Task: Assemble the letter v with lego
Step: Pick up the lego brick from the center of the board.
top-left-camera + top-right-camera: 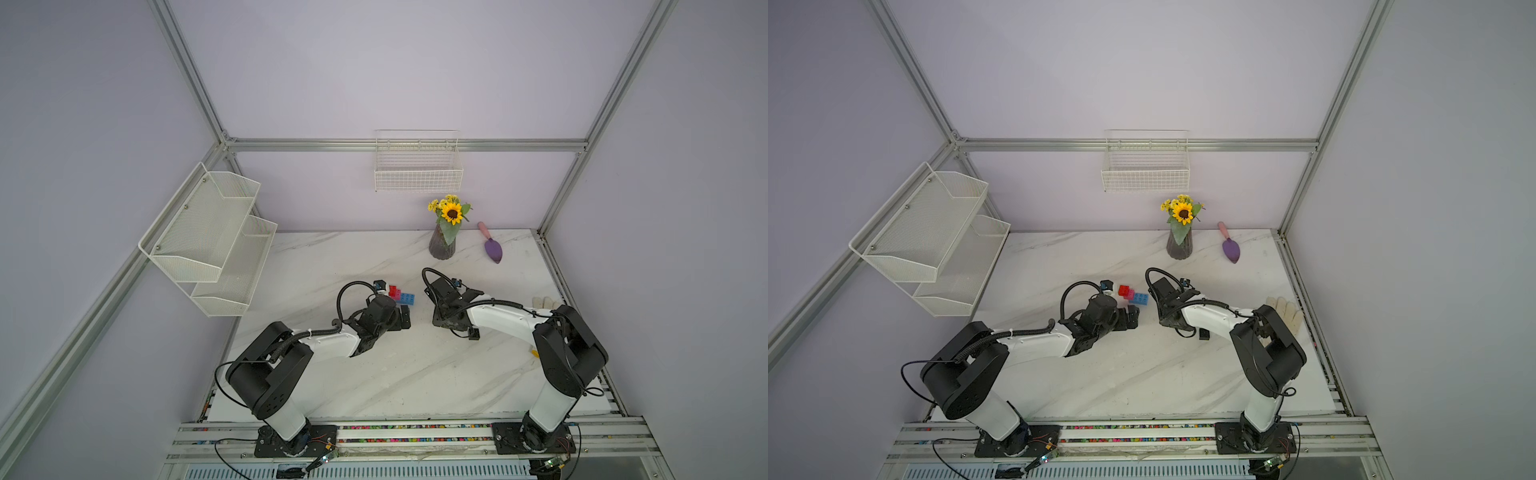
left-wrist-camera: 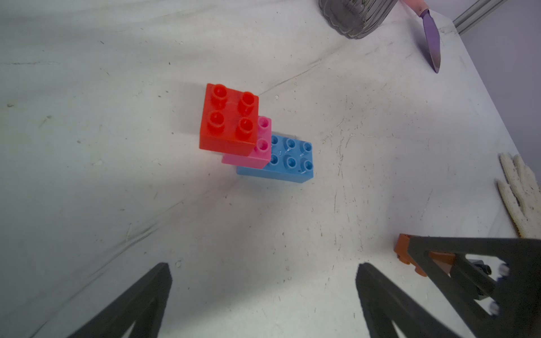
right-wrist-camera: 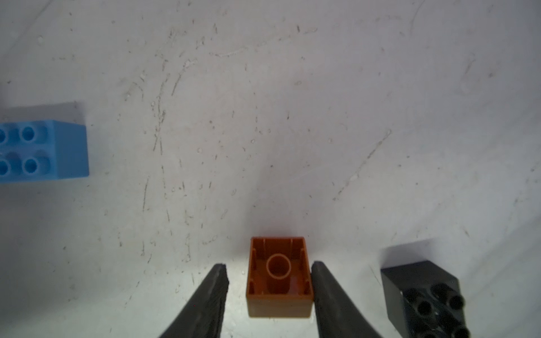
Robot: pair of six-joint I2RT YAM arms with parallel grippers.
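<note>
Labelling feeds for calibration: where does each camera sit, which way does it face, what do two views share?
Both top views: high at the front, facing down toward the back wall; left arm, right arm whole.
Left wrist: on the left arm, looking past the open left pincer at the stacked bricks.
Right wrist: on the right arm, facing the table; right pincer straddles the orange brick.
Both wrist views share the blue brick and orange brick.

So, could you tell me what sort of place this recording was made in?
Most likely a robotics lab test cell: an aluminium frame encloses a marble-look table, two robot arms are mounted on a rail at its front, and a sunflower vase and trowel look like props.
</note>
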